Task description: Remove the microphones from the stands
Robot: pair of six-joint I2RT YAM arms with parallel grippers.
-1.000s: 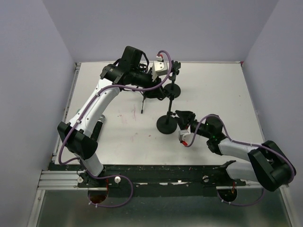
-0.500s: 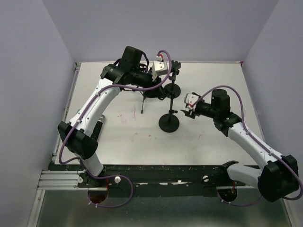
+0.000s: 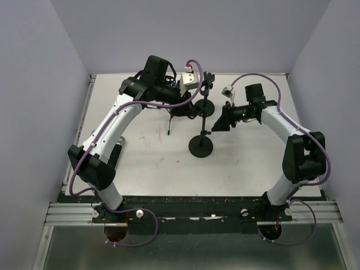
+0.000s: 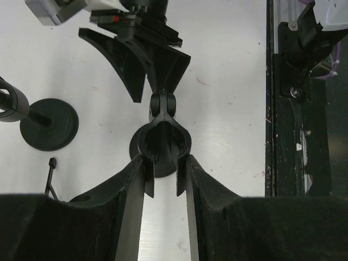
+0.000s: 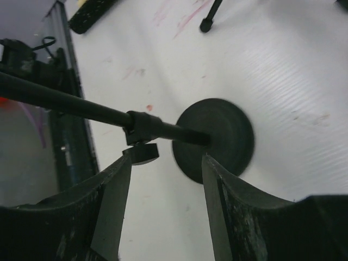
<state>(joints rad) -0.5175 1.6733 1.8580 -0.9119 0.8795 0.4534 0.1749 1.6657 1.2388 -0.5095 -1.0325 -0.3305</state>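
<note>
Left gripper point(image 4: 165, 163) was closed on a round black barrel, taken here as the microphone point(image 4: 163, 142). Its fingers point(image 4: 138, 185) pressed in from both sides. The barrel sat in the clip on top of the near stand point(image 3: 204, 107), upper centre of the top view. The clip's swivel joint point(image 4: 163, 103) showed just past the barrel, toward the top of the left wrist frame.

Key relation: the barrel showed end-on in the left wrist view, so its long axis ran roughly along the left fingers and toward that camera. Judged from that, the pull-out should go straight back along the fingers, toward the bottom of that frame and away from the joint. A sideways tug would probably drag the stand over.

Right gripper point(image 5: 166, 160) was open and held nothing. One jaw tip showed just below the knob point(image 5: 142, 153) under the collar on the near stand point(image 3: 201, 147), whose pole crossed the frame just above the fingertips. Contact could not be told. In the top view this gripper sat just right of that pole, centre of the table point(image 3: 253, 157). The other stand lay up and left of it, near but apart.

The left arm was the only one on the microphone. The right was near the microphone's stand, the one that mattered.
</note>
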